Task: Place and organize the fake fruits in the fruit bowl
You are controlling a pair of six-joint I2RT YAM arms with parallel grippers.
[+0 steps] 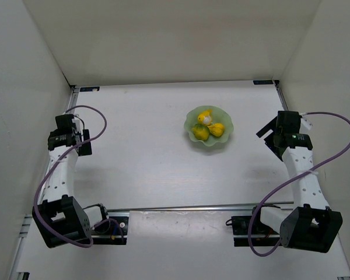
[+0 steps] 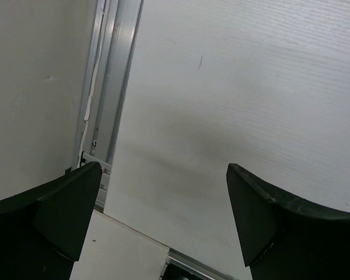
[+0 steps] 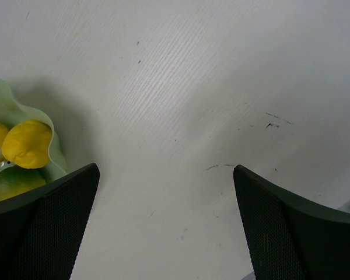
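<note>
The mint-green fruit bowl (image 1: 193, 124) with its scalloped rim stands on the white table, right of centre toward the back. Three yellow fruits lie inside it: the roundish one with a white patch (image 1: 205, 118), the pear shape (image 1: 200, 132) and the elongated one (image 1: 217, 129). In the right wrist view the bowl's rim (image 3: 6, 108) and a yellow fruit (image 3: 27, 143) show at the left edge. My right gripper (image 1: 267, 137) is open and empty, to the right of the bowl and apart from it. My left gripper (image 1: 84, 142) is open and empty at the far left.
White walls enclose the table on three sides. A metal rail (image 1: 181, 207) runs across the near edge between the arm bases. In the left wrist view an aluminium rail (image 2: 114, 76) runs along the table's left edge beside the wall.
</note>
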